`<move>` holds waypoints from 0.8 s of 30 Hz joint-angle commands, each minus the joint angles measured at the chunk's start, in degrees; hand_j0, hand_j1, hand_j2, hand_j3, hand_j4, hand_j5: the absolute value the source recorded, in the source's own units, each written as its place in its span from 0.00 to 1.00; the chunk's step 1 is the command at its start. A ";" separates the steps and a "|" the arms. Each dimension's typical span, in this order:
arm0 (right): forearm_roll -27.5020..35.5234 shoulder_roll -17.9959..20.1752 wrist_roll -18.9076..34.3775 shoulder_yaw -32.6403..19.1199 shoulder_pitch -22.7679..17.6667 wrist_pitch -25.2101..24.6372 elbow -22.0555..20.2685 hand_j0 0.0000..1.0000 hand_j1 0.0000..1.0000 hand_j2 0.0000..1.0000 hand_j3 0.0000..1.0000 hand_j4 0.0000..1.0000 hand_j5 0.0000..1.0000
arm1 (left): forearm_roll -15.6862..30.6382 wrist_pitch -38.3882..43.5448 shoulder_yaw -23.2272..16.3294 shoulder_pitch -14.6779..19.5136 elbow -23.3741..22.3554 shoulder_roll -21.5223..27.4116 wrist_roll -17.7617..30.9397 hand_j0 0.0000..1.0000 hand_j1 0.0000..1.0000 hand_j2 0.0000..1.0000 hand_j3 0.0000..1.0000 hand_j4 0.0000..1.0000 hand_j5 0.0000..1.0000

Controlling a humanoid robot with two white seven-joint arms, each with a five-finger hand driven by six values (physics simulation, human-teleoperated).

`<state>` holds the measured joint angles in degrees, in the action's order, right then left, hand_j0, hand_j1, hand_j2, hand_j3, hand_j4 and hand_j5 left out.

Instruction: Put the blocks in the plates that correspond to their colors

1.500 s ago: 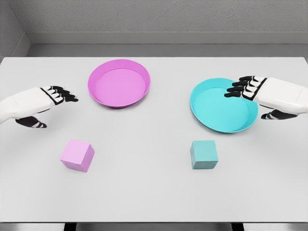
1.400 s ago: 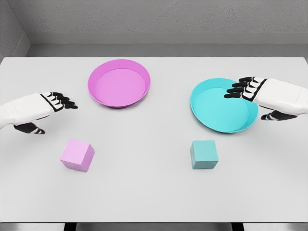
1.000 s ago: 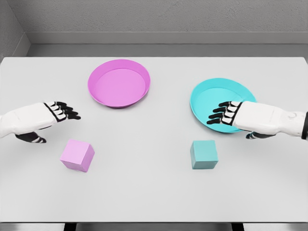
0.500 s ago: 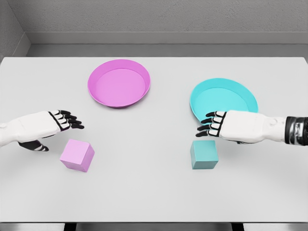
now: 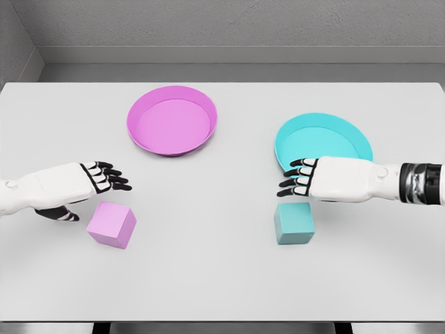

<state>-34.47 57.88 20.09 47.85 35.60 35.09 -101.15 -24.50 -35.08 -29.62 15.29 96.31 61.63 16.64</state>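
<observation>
Both hands, left hand (image 5: 73, 186) and right hand (image 5: 327, 179), hover open-fingered, pink block (image 5: 111, 224) and teal block (image 5: 293, 223) just below fingertips, positioned for grasping.

A wide, pale grey worktop (image 5: 222, 278) fills most of the view, its surface smooth and matt. Its far edge runs straight across, and its near edge shows at the bottom, with dark legs (image 5: 101, 327) just visible beneath it on the left and right. Beyond the far edge lies a strip of darker grey floor (image 5: 243, 72). A rough grey back wall (image 5: 243, 24) rises behind it, with a lighter skirting band (image 5: 243, 55) along its foot. A second grey wall (image 5: 15, 49) closes the far left corner. The light is soft and even.
</observation>
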 commanded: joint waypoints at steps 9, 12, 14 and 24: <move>-1.91 -2.95 1.35 1.89 0.00 -0.09 -0.01 1.00 1.00 1.00 1.00 1.00 1.00 | 0.68 0.08 0.35 -2.20 0.19 3.32 -0.02 1.00 1.00 1.00 1.00 1.00 1.00; -2.27 -2.95 1.35 2.33 -0.26 -0.09 -0.01 1.00 1.00 1.00 1.00 1.00 1.00 | 1.03 0.08 0.44 -3.08 0.19 3.76 -0.11 1.00 1.00 1.00 1.00 1.00 1.00; -2.27 -3.04 1.62 3.04 -0.35 -0.09 -0.01 1.00 1.00 1.00 1.00 1.00 1.00 | 2.35 0.08 0.61 -3.78 0.19 4.03 -0.11 1.00 1.00 1.00 1.00 1.00 1.00; -4.02 -4.97 1.62 3.56 -0.44 -0.09 -0.01 1.00 1.00 1.00 1.00 1.00 1.00 | 4.46 0.08 1.40 -3.87 0.02 4.47 -0.29 1.00 1.00 1.00 1.00 1.00 1.00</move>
<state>-38.54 53.02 21.78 51.34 35.16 35.09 -101.15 -20.84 -35.07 -28.51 11.51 96.39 65.95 16.40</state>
